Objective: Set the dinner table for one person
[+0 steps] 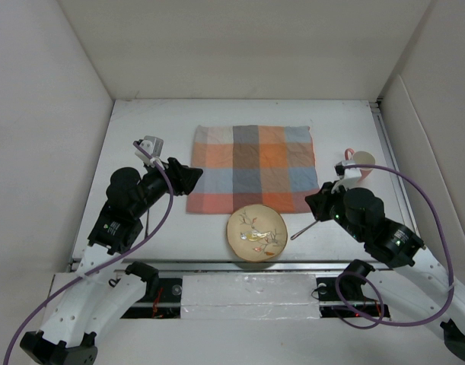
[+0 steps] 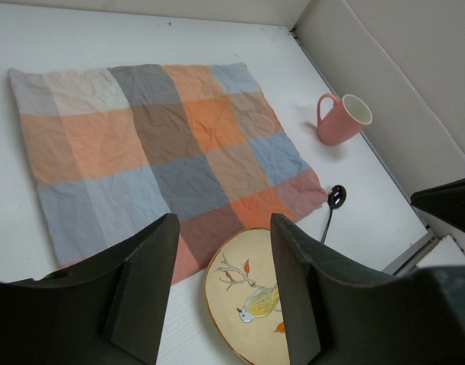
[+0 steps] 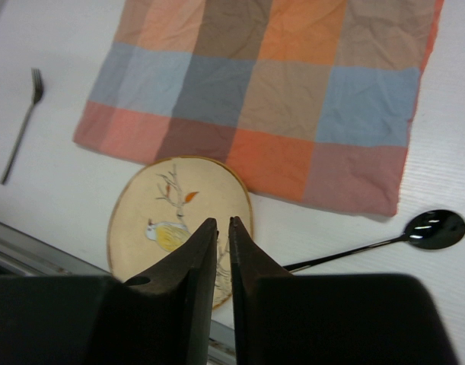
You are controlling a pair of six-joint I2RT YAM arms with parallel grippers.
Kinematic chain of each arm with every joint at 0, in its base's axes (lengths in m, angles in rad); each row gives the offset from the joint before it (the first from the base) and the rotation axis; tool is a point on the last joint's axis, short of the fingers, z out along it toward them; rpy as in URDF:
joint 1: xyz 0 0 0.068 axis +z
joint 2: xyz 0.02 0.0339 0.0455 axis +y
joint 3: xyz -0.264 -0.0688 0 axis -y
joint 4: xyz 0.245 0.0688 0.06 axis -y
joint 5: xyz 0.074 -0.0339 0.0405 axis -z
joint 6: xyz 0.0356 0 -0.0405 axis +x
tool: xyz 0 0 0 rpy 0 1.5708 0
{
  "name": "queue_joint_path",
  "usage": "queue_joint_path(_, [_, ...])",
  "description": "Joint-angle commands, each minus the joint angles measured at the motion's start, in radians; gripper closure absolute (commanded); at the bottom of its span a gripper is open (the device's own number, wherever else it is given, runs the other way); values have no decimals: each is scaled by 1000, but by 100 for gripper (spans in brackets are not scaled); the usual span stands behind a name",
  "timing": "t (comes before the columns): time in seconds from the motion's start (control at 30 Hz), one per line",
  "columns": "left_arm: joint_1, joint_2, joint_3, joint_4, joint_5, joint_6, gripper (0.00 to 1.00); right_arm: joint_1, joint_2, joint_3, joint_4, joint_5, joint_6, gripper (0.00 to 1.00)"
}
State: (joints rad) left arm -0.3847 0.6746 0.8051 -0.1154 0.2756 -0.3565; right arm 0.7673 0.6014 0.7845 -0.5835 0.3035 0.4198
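Observation:
The white dinner table carries a checked placemat. A cream plate with a bird design lies at the placemat's near edge, just overlapping it. My left gripper hovers over the placemat's left edge, open and empty; in the left wrist view the plate shows between its open jaws. My right gripper is shut and empty, just right of the placemat's near right corner. In the right wrist view it sits above the plate's right rim.
A pink mug stands at the right, beyond the right gripper. A dark spoon lies right of the plate. A fork lies left of the placemat. White walls enclose the table.

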Motion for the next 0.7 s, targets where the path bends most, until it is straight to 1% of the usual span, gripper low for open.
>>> queue_joint_path(0.0, [-2, -20, -11, 49, 14, 22, 50, 7, -5, -25, 80, -18, 40, 90])
queue_joint_path(0.03, [-2, -23, -11, 46, 8, 30, 50, 7, 4, -45, 88, -24, 48, 97])
queue_joint_path(0.07, [-2, -24, -14, 49, 7, 31, 50, 7, 18, -53, 86, -27, 71, 100])
queue_joint_path(0.17, [-2, -35, -30, 71, 4, 28, 56, -3, 90, -77, 51, -26, 146, 100])
queue_joint_path(0.2, [-2, -36, -37, 71, 2, 30, 64, -13, 104, -91, 59, -49, 167, 100])
queue_joint_path(0.23, [-2, -35, -38, 69, 2, 28, 68, -13, 122, -114, 82, -70, 186, 100])
queue_joint_path(0.27, [-2, -35, -38, 68, 2, 30, 73, -13, 129, -176, 156, -95, 203, 90])
queue_joint_path(0.3, [-2, -36, -40, 68, 2, 30, 82, -13, 135, -207, 187, -134, 208, 81])
queue_joint_path(0.33, [-2, -37, -38, 66, -1, 31, 85, -25, 146, -227, 207, -142, 218, 71])
queue_joint_path(0.37, [-2, -38, -40, 66, -4, 33, 87, -34, 152, -247, 217, -153, 230, 62])
queue_joint_path(0.43, [-2, -44, -37, 62, -7, 33, 88, -46, 158, -252, 206, -159, 237, 54])
queue_joint_path(0.47, [-2, -44, -40, 62, -7, 34, 88, -59, 156, -255, 203, -159, 241, 53])
queue_joint_path(0.53, [-2, -50, -43, 63, -9, 30, 84, -71, 149, -289, 227, -190, 241, 52])
queue_joint_path(0.6, [-2, -50, -43, 63, -10, 30, 81, -98, 147, -330, 281, -262, 235, 50])
queue_joint_path(0.67, [-2, -49, -44, 66, -12, 30, 79, -126, 156, -355, 335, -296, 232, 49])
